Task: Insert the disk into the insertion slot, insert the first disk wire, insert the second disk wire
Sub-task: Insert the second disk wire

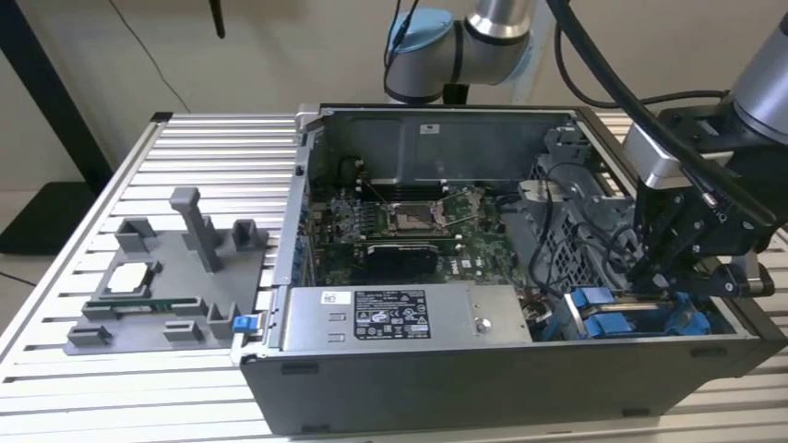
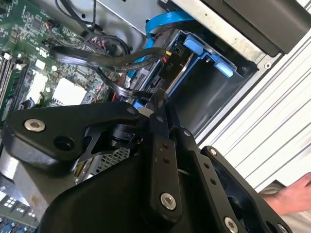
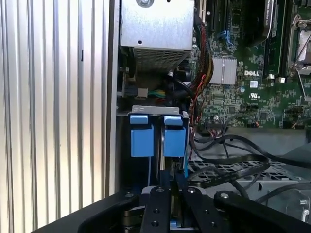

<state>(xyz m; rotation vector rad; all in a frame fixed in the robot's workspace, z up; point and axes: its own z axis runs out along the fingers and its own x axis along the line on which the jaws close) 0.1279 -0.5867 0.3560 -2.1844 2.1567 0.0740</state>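
Here, room: gripper (image 1: 671,277) hangs inside the case's (image 1: 493,388) crowded corner, cables (image 1: 555,249) close by.
Disk (image 3: 158,136): seated in the insertion slot (image 2: 214,92), just below the jaws.
Jaws: closed.

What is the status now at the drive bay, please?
Gripper low inside the case, at the insertion slot. Fingers close together above the blue tabs. Black cables loose beside the bay.

Evenly and softly lit from above, with no hard shadows. Dim inside the computer case (image 1: 493,231) on the exterior view's right. Pale glare on the ribbed counter (image 3: 53,97) in the first wrist view. In focus on the near black pincer (image 2: 160,104) in both wrist views.
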